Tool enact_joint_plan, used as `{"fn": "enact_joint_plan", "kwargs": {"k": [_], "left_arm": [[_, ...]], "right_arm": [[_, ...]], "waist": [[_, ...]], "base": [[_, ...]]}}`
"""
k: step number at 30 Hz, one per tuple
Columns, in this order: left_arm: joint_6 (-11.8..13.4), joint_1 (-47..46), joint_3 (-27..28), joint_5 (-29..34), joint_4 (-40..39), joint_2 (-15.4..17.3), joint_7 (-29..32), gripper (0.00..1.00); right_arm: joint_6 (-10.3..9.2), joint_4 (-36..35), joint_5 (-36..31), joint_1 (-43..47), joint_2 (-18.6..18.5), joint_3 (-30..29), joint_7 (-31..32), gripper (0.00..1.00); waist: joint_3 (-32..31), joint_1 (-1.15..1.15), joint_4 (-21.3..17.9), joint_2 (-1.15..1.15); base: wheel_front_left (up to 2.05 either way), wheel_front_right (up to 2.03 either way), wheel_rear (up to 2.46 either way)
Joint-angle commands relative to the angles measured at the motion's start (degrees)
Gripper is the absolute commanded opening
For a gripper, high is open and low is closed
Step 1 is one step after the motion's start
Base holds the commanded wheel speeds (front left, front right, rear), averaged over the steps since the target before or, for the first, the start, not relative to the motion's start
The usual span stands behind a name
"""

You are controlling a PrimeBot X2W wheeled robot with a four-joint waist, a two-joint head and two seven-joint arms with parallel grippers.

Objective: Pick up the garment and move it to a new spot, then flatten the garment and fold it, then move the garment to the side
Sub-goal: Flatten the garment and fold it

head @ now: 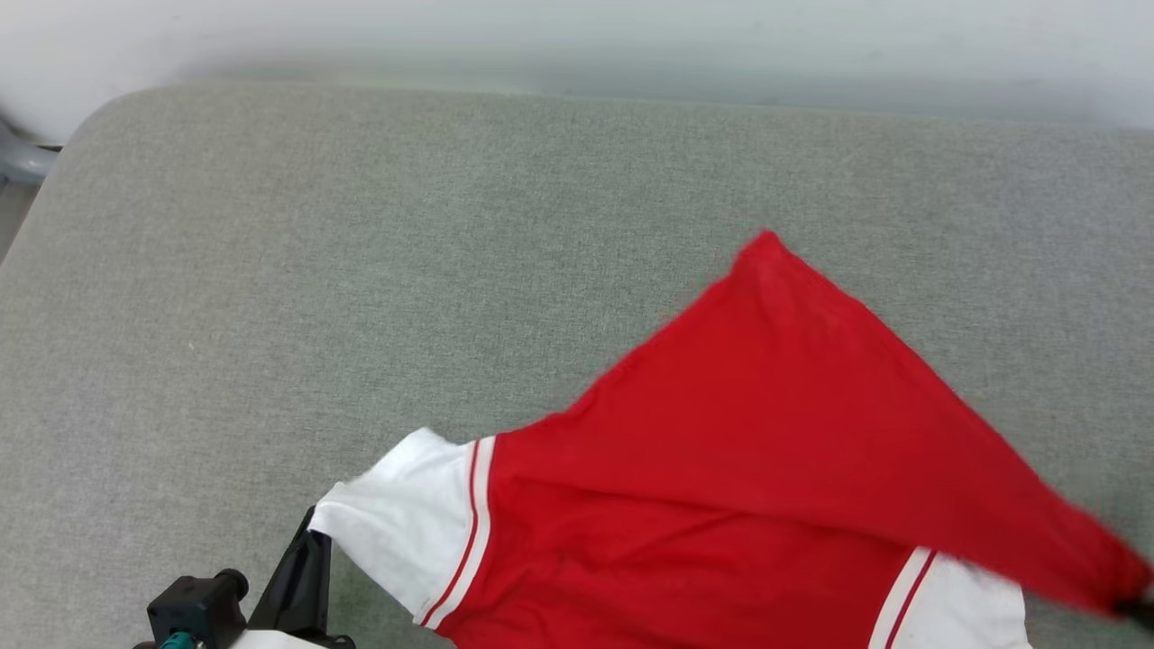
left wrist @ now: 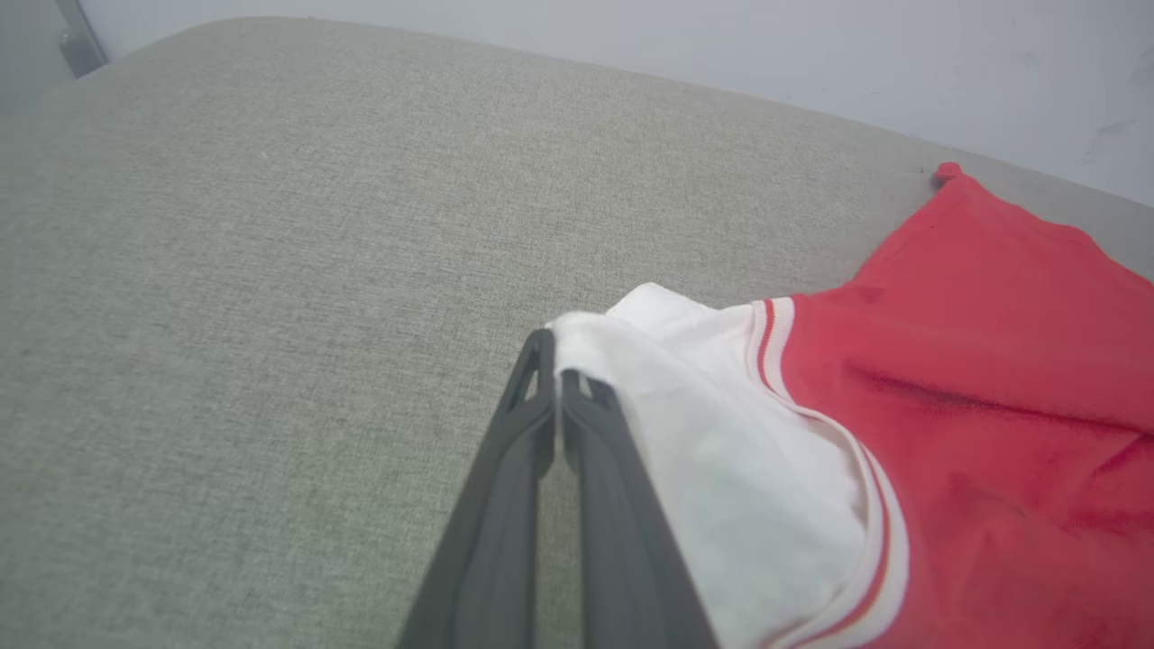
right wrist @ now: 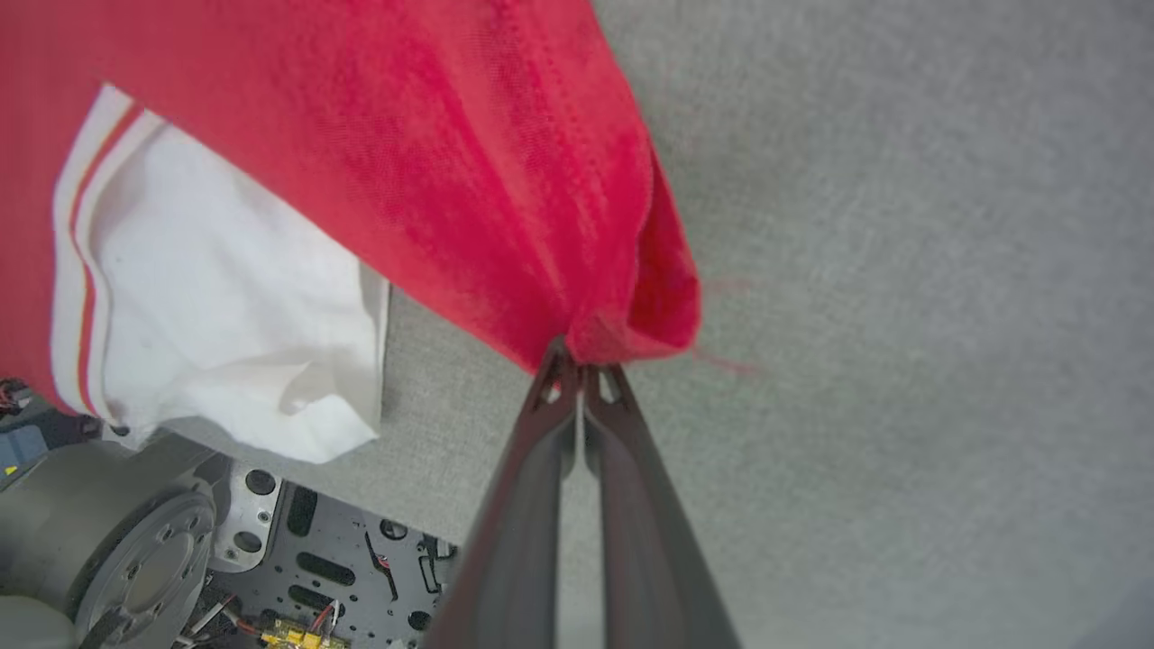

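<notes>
The garment (head: 748,433) is a red shirt with white striped sleeves, spread plain side up over the grey padded table (head: 361,225) at the near right. My left gripper (head: 311,536) is shut on the edge of the white left sleeve (left wrist: 721,424), its dark fingers (left wrist: 541,397) pinching the cloth. My right gripper (right wrist: 581,370) is shut on a red corner of the garment (right wrist: 622,306), lifted and pulled taut toward the right edge. The other white sleeve (right wrist: 225,324) hangs near the table's front edge.
The grey table runs far to the left and back, ending at a pale wall (head: 577,45). Below its front edge, the right wrist view shows my own base (right wrist: 225,559) with metal plates and wiring.
</notes>
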Motion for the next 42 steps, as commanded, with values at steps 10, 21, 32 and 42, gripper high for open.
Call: {"fn": "enact_joint_plan", "kwargs": {"k": [10,21,32,42], "left_arm": [[0.32,-0.15,-0.37,-0.23,-0.07,0.43,0.06,0.00],[0.79,0.39,-0.25,-0.34,0.10,1.00,0.04,0.00],[1.13,-0.46,-1.17,0.22,-1.45,1.18,0.57,0.00],[0.75,-3.85,-2.83,1.12,-2.22,0.53,0.61,0.00]], "right_arm": [[-0.06,0.88,-2.43,15.11,6.52,1.07,-0.44,0.00],[-0.18,0.88,-3.50,10.03,9.96,-4.58,-7.86,1.00],[-0.06,-8.97,-5.50,-3.46,10.38,-11.97,-11.39,1.00],[-0.06,-9.26,-8.11,-22.79,8.94,-1.22,-1.65,1.00]], "waist": [[0.32,0.01,-0.40,0.00],[-0.81,0.01,-0.90,0.00],[-0.63,0.01,-0.16,0.00],[2.78,0.01,2.31,0.00]], "base": [[0.00,0.00,0.00],[0.00,0.00,0.00],[0.00,0.00,0.00],[0.00,0.00,0.00]]}}
